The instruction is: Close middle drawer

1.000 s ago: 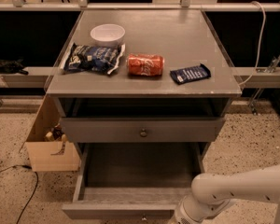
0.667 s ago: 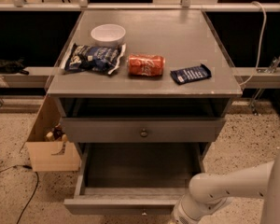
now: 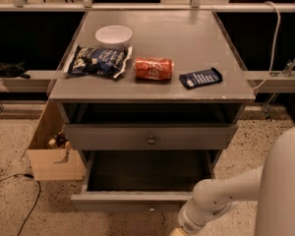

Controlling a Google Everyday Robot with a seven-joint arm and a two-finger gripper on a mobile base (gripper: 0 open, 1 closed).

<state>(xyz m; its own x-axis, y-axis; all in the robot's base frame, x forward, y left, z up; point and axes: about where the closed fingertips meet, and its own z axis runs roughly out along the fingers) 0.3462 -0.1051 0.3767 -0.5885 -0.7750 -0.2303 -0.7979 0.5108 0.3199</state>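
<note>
The middle drawer (image 3: 137,201) is pulled far out at the bottom of the grey cabinet, and its deep, dark box looks empty. Its flat front faces me, with the small knob (image 3: 151,209) just showing at the lower edge. Above it, the uppermost drawer (image 3: 150,136) with the same knob stands slightly out. The lowest drawer is hidden. My white arm (image 3: 221,198) reaches in from the lower right. My gripper (image 3: 179,231) is at the bottom edge of the view, just in front of the right part of the middle drawer's front, and is mostly cut off.
On the cabinet top (image 3: 187,43) lie a white bowl (image 3: 113,35), a dark chip bag (image 3: 98,61), a red soda can (image 3: 153,68) on its side and a blue snack bar (image 3: 200,77). A cardboard box (image 3: 54,154) stands on the floor at the left, with a black cable (image 3: 29,208) beside it.
The middle drawer's front has moved back toward the cabinet, so less of its box shows. My arm has followed it forward and up in the view.
</note>
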